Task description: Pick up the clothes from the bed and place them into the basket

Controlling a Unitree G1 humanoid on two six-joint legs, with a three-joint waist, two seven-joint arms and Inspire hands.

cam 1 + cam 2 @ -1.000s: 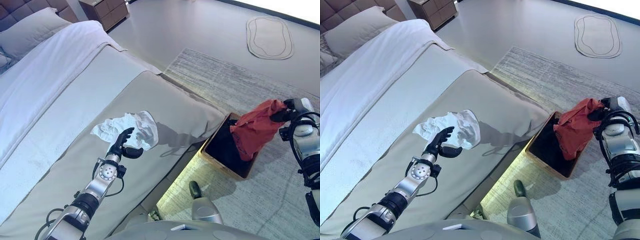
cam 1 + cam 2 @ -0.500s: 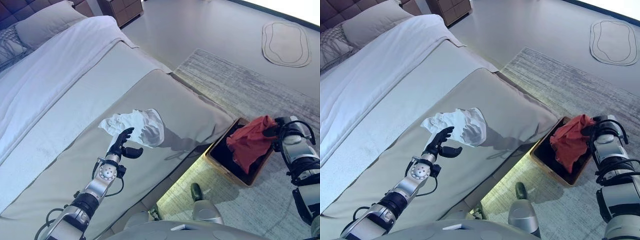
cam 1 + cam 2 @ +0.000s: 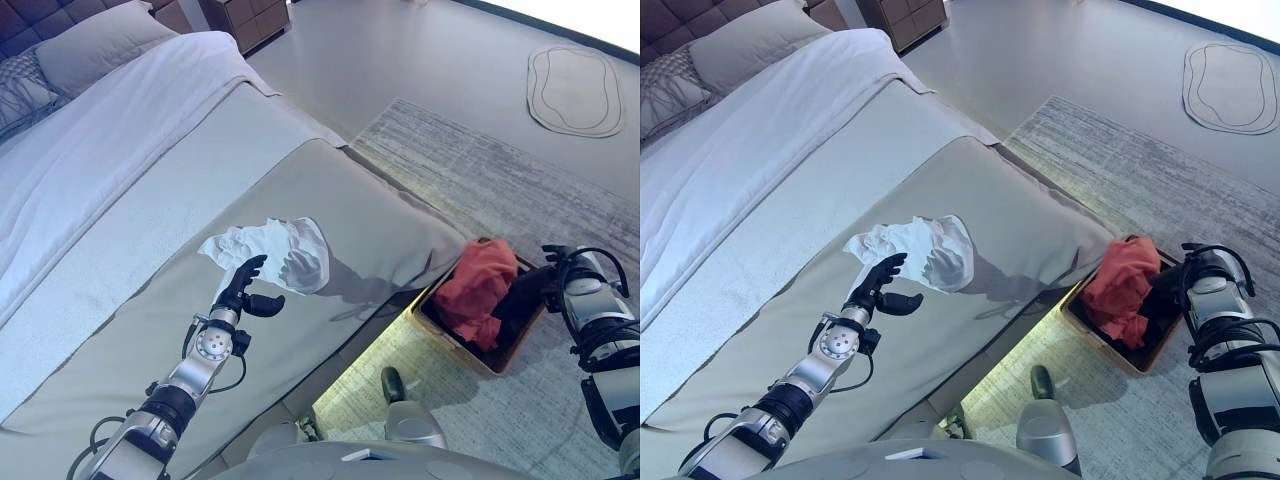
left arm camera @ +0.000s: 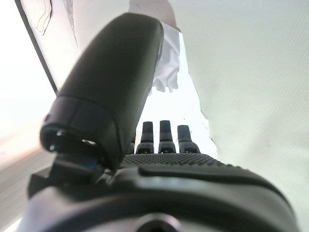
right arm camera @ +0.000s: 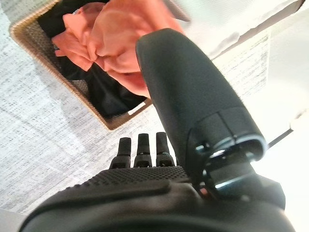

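Note:
A crumpled white garment (image 3: pixel 272 250) lies on the grey bedspread near the bed's foot. My left hand (image 3: pixel 243 291) is open just at its near edge, fingers (image 4: pixel 160 135) straight and pointing at the white garment (image 4: pixel 168 67). A red garment (image 3: pixel 474 291) lies in the wicker basket (image 3: pixel 462 346) on the rug beside the bed, over dark clothes. My right hand (image 3: pixel 1177 283) is open and empty over the basket's far side. In the right wrist view its fingers (image 5: pixel 141 149) are straight, with the red garment (image 5: pixel 111 38) and the basket's rim (image 5: pixel 53 67) beyond them.
The bed (image 3: pixel 120 200) has a white sheet, with pillows (image 3: pixel 90 55) at its head. A wooden nightstand (image 3: pixel 245 14) stands behind it. A grey rug (image 3: pixel 520 190) lies under the basket, and a small oval mat (image 3: pixel 573 88) lies further off.
The right hand has lowered the red garment and let go of it; it now lies in the basket. The camera shifted a little. The left hand has stayed by the white garment.

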